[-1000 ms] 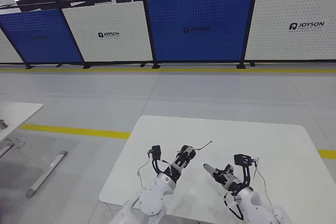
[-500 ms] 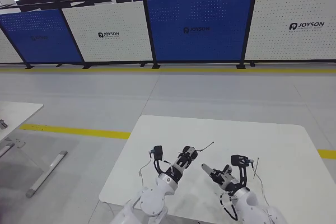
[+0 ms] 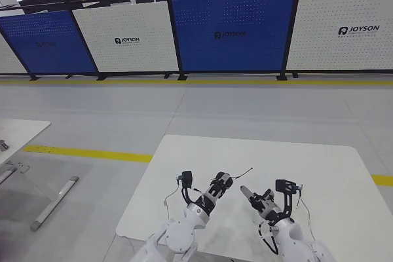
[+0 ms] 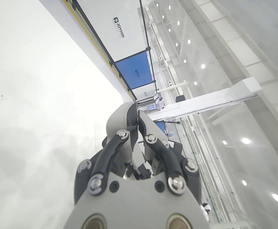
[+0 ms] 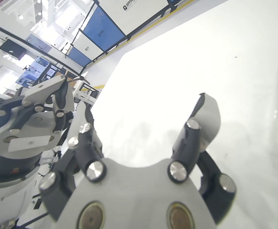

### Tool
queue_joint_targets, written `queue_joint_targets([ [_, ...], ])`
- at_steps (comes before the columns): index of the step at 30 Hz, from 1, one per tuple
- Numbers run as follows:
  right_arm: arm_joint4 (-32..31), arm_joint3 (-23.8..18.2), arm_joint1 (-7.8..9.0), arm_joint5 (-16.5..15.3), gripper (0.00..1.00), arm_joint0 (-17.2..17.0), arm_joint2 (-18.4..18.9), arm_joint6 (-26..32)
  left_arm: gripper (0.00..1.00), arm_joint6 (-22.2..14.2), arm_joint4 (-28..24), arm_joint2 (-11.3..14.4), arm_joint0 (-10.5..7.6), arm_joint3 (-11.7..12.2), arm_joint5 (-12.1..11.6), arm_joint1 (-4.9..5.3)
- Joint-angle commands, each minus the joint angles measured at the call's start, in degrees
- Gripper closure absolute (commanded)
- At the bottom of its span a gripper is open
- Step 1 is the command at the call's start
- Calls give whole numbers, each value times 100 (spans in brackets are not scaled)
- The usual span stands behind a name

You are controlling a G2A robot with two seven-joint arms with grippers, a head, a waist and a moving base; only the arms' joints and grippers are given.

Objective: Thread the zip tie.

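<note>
White table (image 3: 314,157) bears both of the robot's arms near its front edge, seen from above. At left, the left gripper (image 3: 223,177) has its fingers pressed together on the black zip tie (image 3: 241,173). The tie juts from the fingertips as a thin line slanting up and to the right, toward the far side of the table. The left wrist view shows the same gripper (image 4: 136,116) with its tips closed and the strap (image 4: 132,127) crossing the dark pad of one finger. Just to the right, near but apart from the tie, the right gripper (image 3: 247,194) points toward the left arm. Its own wrist view shows its fingers spread wide apart (image 5: 146,106) over the bare tabletop (image 5: 167,72), with the left gripper (image 5: 62,89) and the tie's thin end (image 5: 79,78) close beside it. Blue and white pegboard panels (image 3: 232,36) line the hall behind, beyond a yellow floor line (image 3: 85,154).
</note>
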Motion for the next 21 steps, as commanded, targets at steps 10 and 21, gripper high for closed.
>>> queue_joint_targets([
  [10,57,16,-12,-255,54,108,-109,103,100,-72,-22,63,-2,-15,49,-19],
  [21,-119,-47,-1,-355,64,74,-135,12,100,-176,-38,162,22,-48,32,-35],
])
